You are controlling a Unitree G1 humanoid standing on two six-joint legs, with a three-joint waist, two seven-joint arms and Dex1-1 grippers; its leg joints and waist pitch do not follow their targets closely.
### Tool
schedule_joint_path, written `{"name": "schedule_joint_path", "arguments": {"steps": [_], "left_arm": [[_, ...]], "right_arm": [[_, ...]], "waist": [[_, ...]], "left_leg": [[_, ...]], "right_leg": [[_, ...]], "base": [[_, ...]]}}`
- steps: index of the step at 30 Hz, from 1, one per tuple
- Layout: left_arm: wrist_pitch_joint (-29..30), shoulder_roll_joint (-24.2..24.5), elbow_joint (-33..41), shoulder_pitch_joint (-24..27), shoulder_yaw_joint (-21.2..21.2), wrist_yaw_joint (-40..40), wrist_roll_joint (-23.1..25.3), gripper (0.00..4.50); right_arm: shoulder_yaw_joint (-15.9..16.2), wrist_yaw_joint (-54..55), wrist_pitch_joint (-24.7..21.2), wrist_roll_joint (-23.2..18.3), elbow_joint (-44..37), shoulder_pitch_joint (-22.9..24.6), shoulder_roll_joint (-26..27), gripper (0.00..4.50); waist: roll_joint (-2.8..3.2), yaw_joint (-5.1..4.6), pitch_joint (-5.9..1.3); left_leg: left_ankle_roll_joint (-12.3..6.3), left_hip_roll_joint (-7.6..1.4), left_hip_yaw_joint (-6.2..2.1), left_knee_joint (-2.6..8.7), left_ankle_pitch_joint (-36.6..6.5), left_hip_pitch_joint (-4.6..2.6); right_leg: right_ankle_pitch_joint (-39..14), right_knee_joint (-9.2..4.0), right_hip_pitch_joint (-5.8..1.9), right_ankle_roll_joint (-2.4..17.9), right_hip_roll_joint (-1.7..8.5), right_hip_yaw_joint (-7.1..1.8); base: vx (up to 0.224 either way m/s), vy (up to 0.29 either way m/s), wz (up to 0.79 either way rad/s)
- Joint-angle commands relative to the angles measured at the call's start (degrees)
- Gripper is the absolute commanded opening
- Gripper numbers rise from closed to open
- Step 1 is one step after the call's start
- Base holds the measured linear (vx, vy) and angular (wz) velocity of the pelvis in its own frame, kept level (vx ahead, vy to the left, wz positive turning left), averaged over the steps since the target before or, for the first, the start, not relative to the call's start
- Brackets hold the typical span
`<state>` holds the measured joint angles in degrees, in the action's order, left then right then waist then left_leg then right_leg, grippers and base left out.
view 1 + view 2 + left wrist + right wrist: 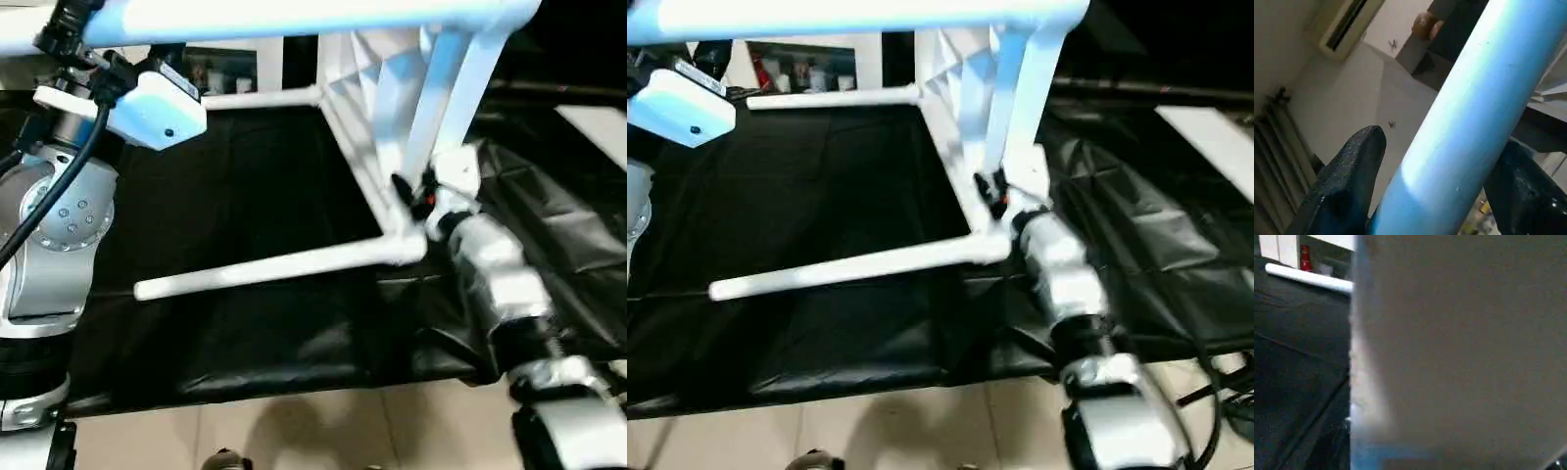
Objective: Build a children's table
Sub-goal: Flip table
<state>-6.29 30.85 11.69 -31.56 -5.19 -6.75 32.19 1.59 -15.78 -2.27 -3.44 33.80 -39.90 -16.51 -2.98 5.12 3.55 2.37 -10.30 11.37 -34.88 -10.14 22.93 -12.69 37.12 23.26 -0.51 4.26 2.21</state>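
Observation:
The children's table (382, 73) stands on its side on the black cloth, ribbed underside facing left. Its white legs stick out to the left: one runs across the top (294, 15), one lies at the back (260, 98), and one is low (274, 266). The table top's edge slants down. My left gripper (1442, 147) is shut on the top leg, a black finger (1347, 181) on each side. My right gripper (416, 196) is shut on the top's lower rim, close to the low leg's socket.
The black-draped work table (245, 196) spreads under everything, its cloth wrinkled on the right (1156, 225). Beige floor (294, 431) shows past its near edge. A white cabinet (813, 64) stands behind. A curtain hangs in the background of the left wrist view.

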Motion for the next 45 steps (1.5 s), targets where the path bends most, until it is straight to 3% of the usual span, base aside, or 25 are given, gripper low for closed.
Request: {"name": "schedule_joint_path", "arguments": {"steps": [1,3,6,8,9,10,11,12,13,16,17,21,24,26,28,29,30,34,39,45], "left_arm": [[1.89,-2.62,-0.20,0.64,0.82,-0.67,-6.14,2.90],[5.14,-5.25,-0.71,0.00,-0.93,-0.97,-10.58,2.88],[7.35,-7.28,-1.28,-0.21,-2.47,-1.10,-13.85,2.85],[9.42,-9.66,-1.28,-0.30,-4.06,-0.90,-16.72,2.82],[10.90,-11.31,-1.00,-0.39,-4.94,-0.78,-18.33,2.82],[11.83,-12.38,-0.80,-0.41,-5.37,-0.76,-19.41,2.80],[12.61,-13.31,-0.63,-0.41,-5.62,-0.76,-20.34,2.80],[12.61,-13.31,-0.63,-0.41,-5.62,-0.76,-20.34,2.79],[14.15,-15.33,-0.38,-0.40,-6.37,-0.18,-22.19,2.77],[15.98,-17.22,0.04,-0.34,-7.14,0.10,-23.86,2.71],[18.27,-19.05,0.65,-0.30,-8.07,0.44,-25.79,2.67],[21.16,-20.84,1.79,-0.24,-9.17,0.62,-27.47,2.61],[22.26,-21.28,2.36,-0.05,-9.46,0.71,-27.78,2.54],[22.73,-21.00,3.02,0.17,-9.18,0.74,-27.56,2.47],[22.71,-20.47,3.43,0.28,-8.87,0.55,-26.82,2.46],[22.71,-20.40,3.50,0.30,-8.83,0.52,-26.69,2.39],[22.77,-20.28,3.68,0.34,-8.76,0.44,-26.42,2.36],[24.64,-20.36,4.84,0.58,-8.96,0.84,-26.05,2.29],[25.86,-20.28,5.15,1.00,-8.98,1.43,-25.64,2.18],[26.55,-20.09,5.61,1.63,-8.86,1.61,-25.24,2.04]], "right_arm": [[0.35,-2.29,2.68,3.36,-4.40,-5.73,-3.57,2.01],[1.39,-4.32,3.81,5.54,-3.58,-8.67,-6.82,2.01],[2.36,-6.53,4.59,6.96,-2.76,-11.36,-9.11,2.01],[3.92,-8.52,5.94,8.87,-1.53,-14.57,-11.52,2.01],[4.84,-9.42,7.08,10.16,-0.04,-17.32,-12.94,2.01],[5.44,-10.19,7.96,10.94,1.24,-19.52,-13.82,2.01],[5.85,-10.79,8.47,11.39,2.34,-21.42,-14.32,2.01],[5.85,-10.79,8.47,11.39,2.34,-21.42,-14.32,2.01],[6.87,-12.05,9.86,12.51,4.73,-25.24,-14.91,2.01],[8.24,-13.71,11.35,13.79,7.20,-28.62,-15.37,1.99],[9.97,-15.10,13.34,15.65,10.10,-32.05,-15.62,1.99],[12.28,-18.63,16.64,17.49,14.74,-36.89,-15.06,1.99],[12.99,-20.90,18.45,18.08,17.20,-38.99,-14.46,1.99],[14.08,-23.15,20.33,19.34,20.98,-42.60,-13.24,2.53],[14.63,-23.63,21.36,20.19,23.68,-45.22,-12.41,2.66],[14.64,-23.64,21.48,20.24,23.99,-45.50,-12.32,2.76],[14.69,-23.59,21.83,20.39,24.74,-46.13,-12.14,2.89],[14.96,-21.53,24.70,21.96,28.01,-48.58,-11.56,3.16],[14.05,-20.41,28.12,21.88,30.36,-49.80,-10.53,3.54],[10.00,-19.38,36.10,17.13,29.54,-48.00,-8.35,4.10]], "waist": [[-0.30,0.19,-4.92],[-0.29,0.28,-4.82],[-0.08,0.58,-4.62],[0.25,0.66,-4.52],[0.15,0.60,-4.50],[0.47,0.39,-4.45],[0.27,0.32,-4.39],[0.40,0.49,-4.20],[0.70,0.42,-4.19],[0.79,0.09,-4.06],[0.80,-0.05,-4.09],[0.72,-0.45,-4.01],[0.51,-0.66,-4.01],[0.54,-0.77,-4.15],[0.44,-0.97,-4.16],[0.64,-0.92,-4.04],[0.31,-1.03,-4.09],[0.38,-0.95,-4.14],[0.47,-0.97,-4.02],[0.52,-0.83,-4.11]], "left_leg": [[-2.73,-2.30,-0.89,2.69,0.62,-1.55],[-3.76,-2.16,-0.78,2.57,1.21,-1.34],[-4.20,-2.23,-0.70,2.58,-0.95,-1.37],[-3.45,-2.37,-0.75,2.64,-2.82,-1.55],[-3.23,-2.37,-0.75,2.67,-3.11,-1.54],[-2.66,-2.45,-0.84,2.72,-4.46,-1.65],[-2.68,-2.36,-0.77,2.66,-5.28,-1.58],[-2.59,-2.37,-0.70,2.66,-6.92,-1.65],[-2.11,-2.47,-0.86,2.71,-7.75,-1.61],[-1.05,-2.64,-1.13,2.88,-10.64,-1.62],[-0.69,-2.72,-1.18,2.91,-11.47,-1.74],[-0.48,-2.71,-1.26,2.80,-14.29,-1.65],[-1.31,-2.68,-1.31,2.77,-13.06,-1.22],[-1.96,-2.72,-1.34,2.61,-11.66,-1.22],[-2.58,-2.63,-1.32,2.46,-11.79,-1.02],[-3.13,-2.81,-1.35,2.48,-11.52,-0.93],[-3.28,-2.86,-1.32,2.45,-11.14,-0.90],[-3.76,-2.96,-1.25,2.23,-8.91,-0.80],[-2.53,-3.01,-1.27,2.35,-11.31,-1.00],[-2.74,-3.06,-1.24,2.30,-11.30,-0.98]], "right_leg": [[10.51,-2.40,-3.10,14.16,2.97,-2.27],[11.25,-2.40,-3.07,14.64,2.91,-2.24],[7.51,-2.81,-2.94,14.85,3.04,-2.21],[4.74,-3.06,-2.74,14.53,2.96,-2.17],[4.48,-3.05,-2.80,14.57,2.93,-2.14],[2.92,-3.22,-2.64,14.93,2.94,-2.01],[2.00,-3.40,-2.63,14.92,2.80,-2.00],[-0.06,-3.72,-2.44,14.61,2.96,-2.15],[-1.28,-3.75,-2.42,14.26,3.02,-2.11],[-4.18,-4.05,-2.20,13.53,2.98,-1.98],[-4.62,-4.12,-2.14,13.29,3.02,-1.96],[-6.77,-4.30,-1.87,13.27,3.08,-1.99],[-5.06,-4.18,-2.04,12.79,3.00,-2.02],[-2.95,-3.92,-2.00,13.39,2.95,-1.96],[-2.77,-3.81,-2.01,14.02,2.85,-1.88],[-2.59,-3.80,-1.96,14.01,3.01,-1.96],[-2.27,-3.73,-1.98,14.12,2.99,-1.95],[0.37,-3.27,-1.81,14.95,2.85,-1.85],[-1.42,-3.43,-1.64,14.07,2.80,-1.86],[-0.15,-3.26,-1.62,13.60,3.01,-1.92]], "base": [[0.000,0.000,0.00],[0.000,0.000,0.00],[0.000,0.000,0.00],[0.000,0.000,0.00],[0.000,0.000,0.00],[0.000,0.000,0.00],[0.000,0.000,0.00],[0.000,0.000,0.00],[0.000,0.000,0.00],[0.000,0.000,0.00],[0.000,0.000,0.00],[0.000,0.000,0.00],[0.000,0.000,0.00],[0.000,0.000,0.00],[0.000,0.000,0.00],[0.000,0.000,0.00],[0.000,0.000,0.00],[0.000,0.000,0.00],[0.000,0.000,0.00],[0.000,0.000,0.00]]}}
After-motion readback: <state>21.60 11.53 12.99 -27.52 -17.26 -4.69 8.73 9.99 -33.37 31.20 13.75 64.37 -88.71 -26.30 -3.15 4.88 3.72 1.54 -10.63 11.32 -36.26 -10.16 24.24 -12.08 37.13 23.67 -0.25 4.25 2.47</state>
